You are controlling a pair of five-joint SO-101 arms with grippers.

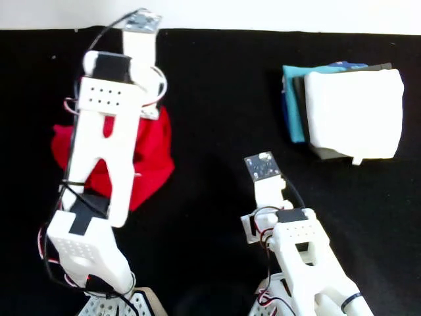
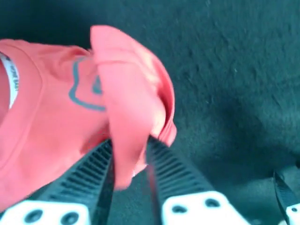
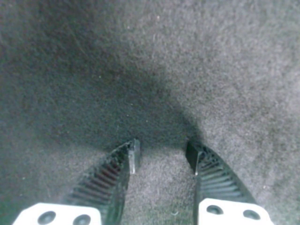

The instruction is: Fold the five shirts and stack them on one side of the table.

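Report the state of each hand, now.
Left hand: closed on a fold of the red shirt.
Right hand: open, holding nothing.

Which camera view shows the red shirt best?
The left wrist view: the red shirt is close, with its collar and a raised fold pinched in the left gripper. In the high view the left arm covers the middle of the red shirt. The right wrist view faces the dark table.
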